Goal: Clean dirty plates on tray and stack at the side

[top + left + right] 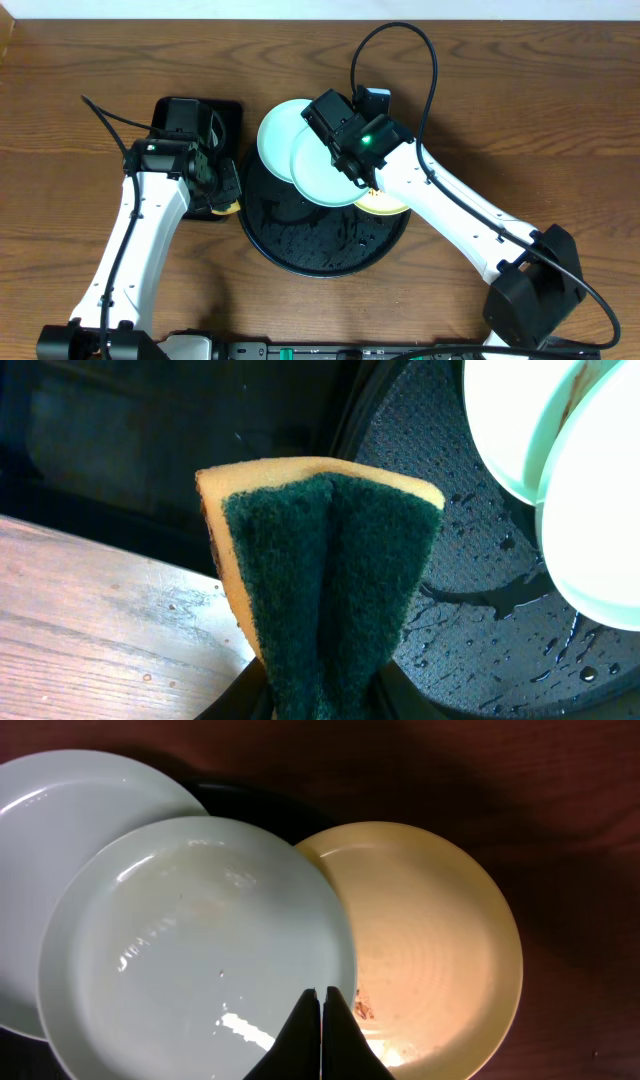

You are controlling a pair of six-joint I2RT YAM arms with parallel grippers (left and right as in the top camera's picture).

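**While the sponge (330, 570) hung beside the tray (320, 245)**

As my left pincer (318, 702) pinched the folded sponge just left of the tray, my right pincer (321, 1010) was pressed together, its tips over the rim of a mint plate (200, 950) at the tray's far edge. That plate overlapped a second mint plate (60, 840) and the brown-specked yellow plate (430, 940) at the tray's right edge.

overhead looks straight down from afar; both close wrist views share the top mint plate (200, 940).
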